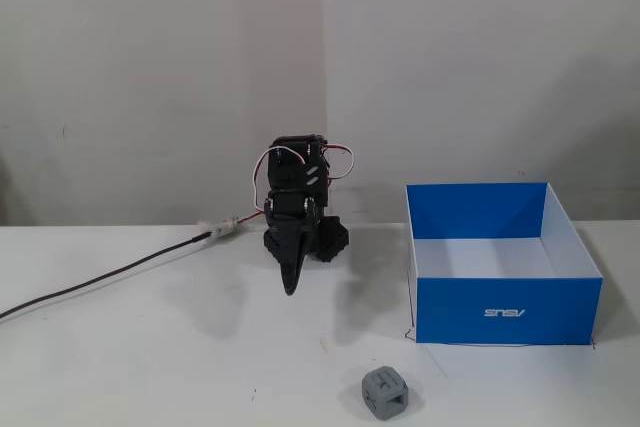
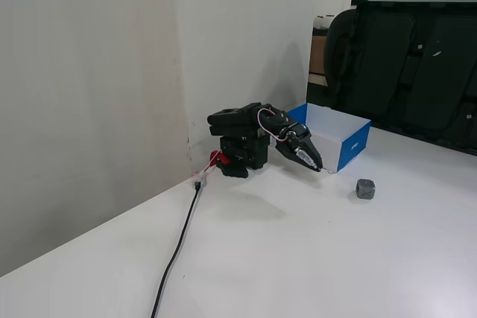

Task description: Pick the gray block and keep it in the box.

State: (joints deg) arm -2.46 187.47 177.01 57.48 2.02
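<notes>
The gray block [image 1: 385, 392] is a small cube with holes in its faces. It lies on the white table near the front edge, in front of the box's left corner; it also shows in a fixed view [image 2: 365, 188]. The box [image 1: 508, 311] is blue outside, white inside and open-topped, with nothing visible in it; in the other fixed view it [image 2: 353, 147] stands behind the gripper. My black gripper [image 1: 291, 287] is shut and empty, folded down near the arm's base [image 2: 242, 156], well left of the block. In the other fixed view the gripper [image 2: 318, 167] points towards the block.
A black cable [image 1: 110, 275] runs from the arm's base leftwards across the table. White walls stand close behind the arm. Black chairs [image 2: 417, 50] stand beyond the table's far side in a fixed view.
</notes>
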